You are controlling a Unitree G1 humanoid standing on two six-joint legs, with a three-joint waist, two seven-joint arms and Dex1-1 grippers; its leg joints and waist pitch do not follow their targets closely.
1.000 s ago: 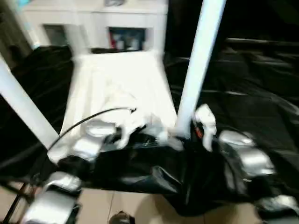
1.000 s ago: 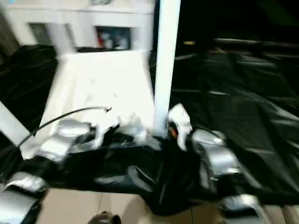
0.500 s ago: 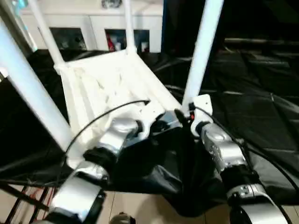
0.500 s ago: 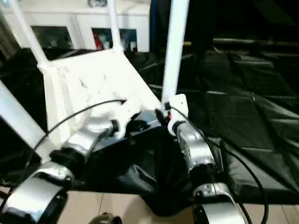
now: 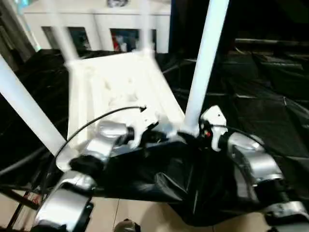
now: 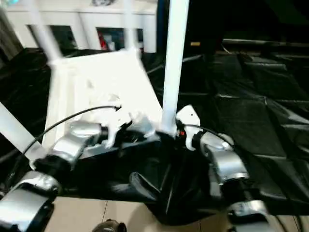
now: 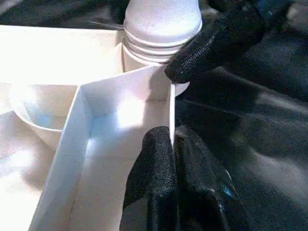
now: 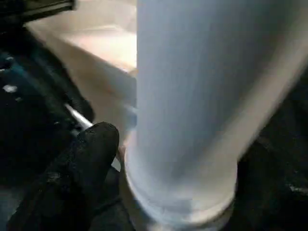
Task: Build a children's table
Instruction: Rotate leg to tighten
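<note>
Children's table: white plastic tabletop (image 5: 116, 92) lies upside down, ribbed underside up, on the black-draped work table (image 5: 260, 106).
Legs: four white tube legs stand up from the corner sockets; the near right leg (image 5: 203, 63) rises upright, the near left leg (image 5: 26, 111) leans out to the left, and two far legs (image 5: 145, 24) stand at the far corners, blurred.
Near right socket: the leg's ribbed lower end (image 7: 161, 29) sits in the round socket at the tabletop's near right corner.
Left gripper (image 7: 172, 159): fingers pressed together on the thin white side wall (image 7: 171, 110) of the tabletop, just beside that socket; the wall's edge runs between the two pads.
Right gripper (image 5: 205, 128): at the base of the near right leg; one black finger (image 8: 84, 168) is at the edge of the tabletop's side wall, beside the socket. Whether its jaws clamp the leg or stand apart cannot be told.
Surroundings: white cabinet (image 5: 96, 19) with open compartments behind the work table; pale floor (image 5: 120, 212) below the near edge.
</note>
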